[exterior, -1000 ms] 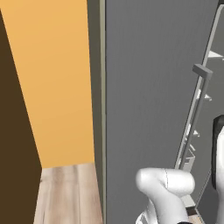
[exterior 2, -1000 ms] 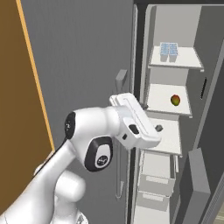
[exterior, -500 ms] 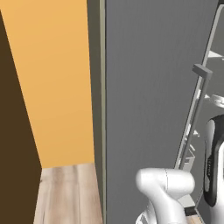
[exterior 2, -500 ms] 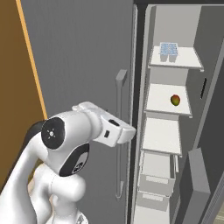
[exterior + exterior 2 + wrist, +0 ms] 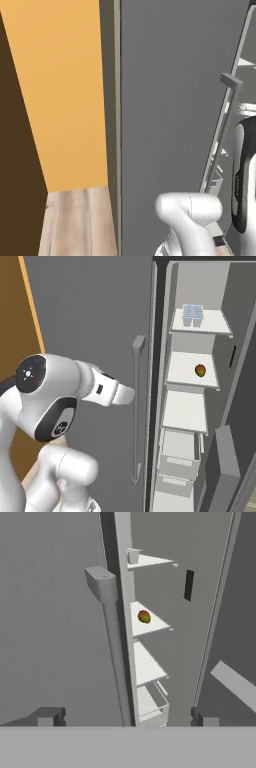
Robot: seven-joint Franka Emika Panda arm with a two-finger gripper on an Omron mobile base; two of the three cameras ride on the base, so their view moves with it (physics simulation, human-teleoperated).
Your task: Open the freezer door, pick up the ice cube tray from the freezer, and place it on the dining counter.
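Claw (image 5: 125, 717) gapes wide before the freezer door's (image 5: 50, 612) upright handle (image 5: 112, 647).

The freezer door (image 5: 95, 321) is plain matte grey with a handle (image 5: 136, 406) of the same grey, and the freezer (image 5: 200, 286) inside is grey with white shelves (image 5: 186, 411). On the top shelf the ice cube tray (image 5: 192, 311) is pale blue-grey, and on the shelf below it a small round fruit (image 5: 200, 370) is orange-red with green. To the left the wall (image 5: 65, 95) is flat orange beside a dark brown panel (image 5: 17, 190), the floor (image 5: 75, 220) is pale wood-grain planks, and the freezer's right inner wall carries a black rectangle (image 5: 188, 585).
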